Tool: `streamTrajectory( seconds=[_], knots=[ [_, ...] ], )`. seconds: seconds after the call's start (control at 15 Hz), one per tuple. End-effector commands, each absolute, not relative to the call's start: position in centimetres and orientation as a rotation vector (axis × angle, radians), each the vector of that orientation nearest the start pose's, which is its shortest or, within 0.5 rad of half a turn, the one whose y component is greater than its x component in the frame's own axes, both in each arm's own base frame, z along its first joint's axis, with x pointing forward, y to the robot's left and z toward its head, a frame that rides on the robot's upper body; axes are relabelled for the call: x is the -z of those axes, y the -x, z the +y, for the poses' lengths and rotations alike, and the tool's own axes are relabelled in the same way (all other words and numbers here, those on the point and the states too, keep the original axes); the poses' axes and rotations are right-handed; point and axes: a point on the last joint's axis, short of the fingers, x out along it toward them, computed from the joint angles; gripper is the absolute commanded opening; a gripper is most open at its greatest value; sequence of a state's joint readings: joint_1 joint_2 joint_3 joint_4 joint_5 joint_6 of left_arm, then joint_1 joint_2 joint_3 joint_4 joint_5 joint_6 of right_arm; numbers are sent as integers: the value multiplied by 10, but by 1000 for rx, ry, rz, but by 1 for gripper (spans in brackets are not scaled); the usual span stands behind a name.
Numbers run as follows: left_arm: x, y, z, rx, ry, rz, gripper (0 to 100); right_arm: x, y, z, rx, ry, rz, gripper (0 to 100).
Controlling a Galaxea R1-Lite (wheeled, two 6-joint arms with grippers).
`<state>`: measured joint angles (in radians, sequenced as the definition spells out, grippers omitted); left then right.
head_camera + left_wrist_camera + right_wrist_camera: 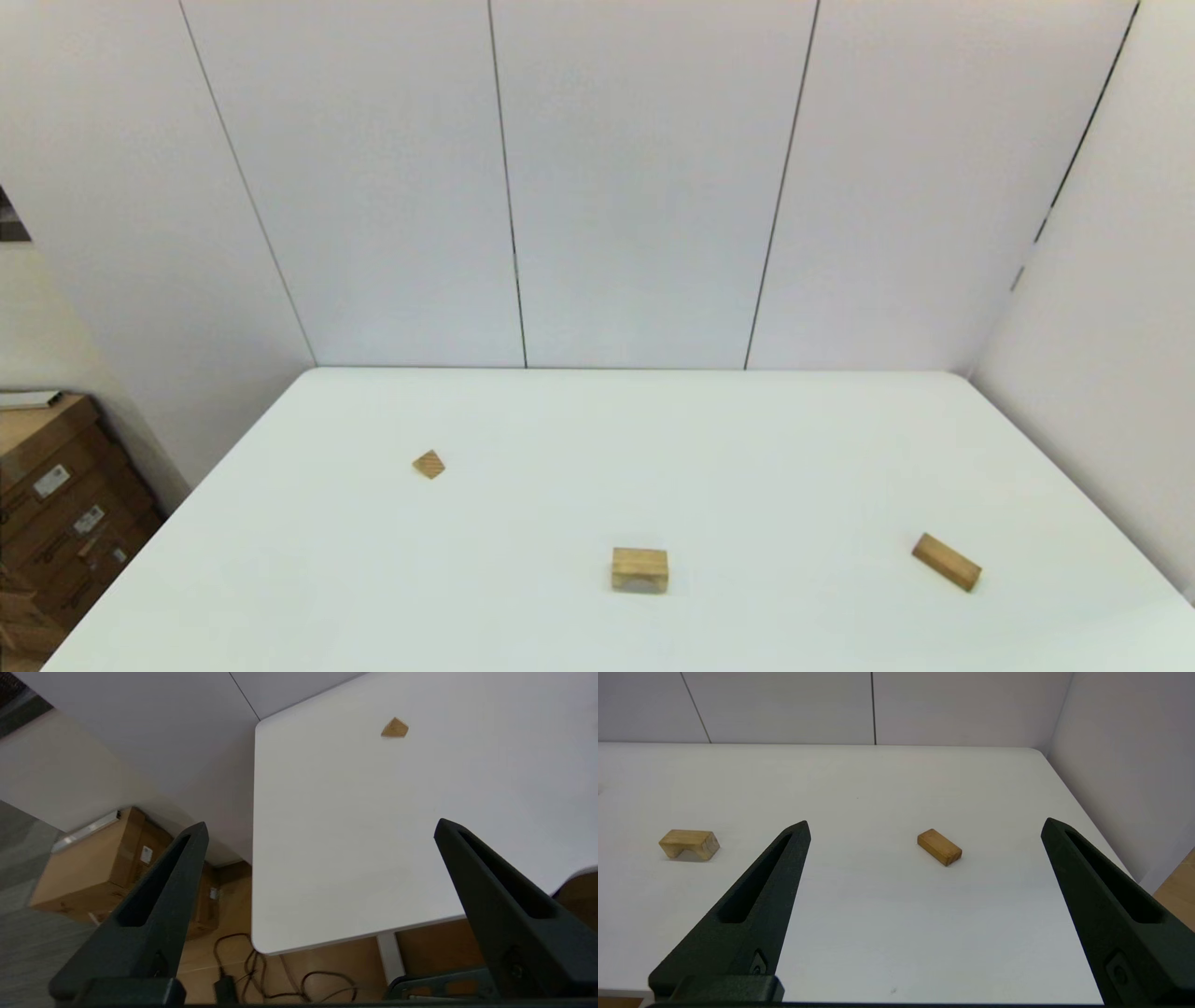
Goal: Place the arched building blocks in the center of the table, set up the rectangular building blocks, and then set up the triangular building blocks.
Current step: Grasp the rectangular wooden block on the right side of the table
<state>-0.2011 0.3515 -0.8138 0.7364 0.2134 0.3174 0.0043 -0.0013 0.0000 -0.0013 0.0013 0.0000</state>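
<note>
The arched block (639,569) (689,844) rests near the front middle of the white table (653,439), its cut-out facing down. Off to the right lies the rectangular block (946,562) (939,847), flat and turned at an angle. The small triangular block (428,464) (395,728) sits alone on the left half. Neither arm appears in the head view. My left gripper (320,828) hangs open off the table's near left corner, far from the wedge. My right gripper (924,826) is open short of the table's front edge, with nothing between its fingers.
Brown cardboard boxes (56,504) (93,868) stand on the floor left of the table, with cables (261,970) below the corner. White wall panels (597,187) close in the back and right side.
</note>
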Motion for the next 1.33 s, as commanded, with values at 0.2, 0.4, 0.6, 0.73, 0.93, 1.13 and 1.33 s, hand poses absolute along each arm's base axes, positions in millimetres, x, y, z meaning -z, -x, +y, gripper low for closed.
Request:
streamTrajectory(
  seconds=[0.2, 0.4, 0.6, 0.73, 0.93, 1.13, 1.33],
  knots=[
    [-203, 78, 6, -143, -328, 239, 100, -76, 23, 0, -6, 0, -3, 100],
    [-172, 85, 5, -149, -317, 229, 100, -76, 23, 0, -6, 0, -3, 100],
    [-129, 77, 5, -151, -313, 218, 100, -76, 23, 0, -6, 0, -3, 100],
    [-117, 66, 4, -128, -300, 199, 100, -76, 23, 0, -6, 0, -3, 100],
    [-103, 42, 0, 6, -221, 66, 100, -76, 23, 0, -6, 0, -3, 100],
    [-85, 29, -2, 80, -202, 15, 100, -76, 23, 0, -6, 0, -3, 100],
    [-76, 24, -1, 80, -200, 7, 100, -76, 23, 0, -6, 0, -3, 100]
  ],
)
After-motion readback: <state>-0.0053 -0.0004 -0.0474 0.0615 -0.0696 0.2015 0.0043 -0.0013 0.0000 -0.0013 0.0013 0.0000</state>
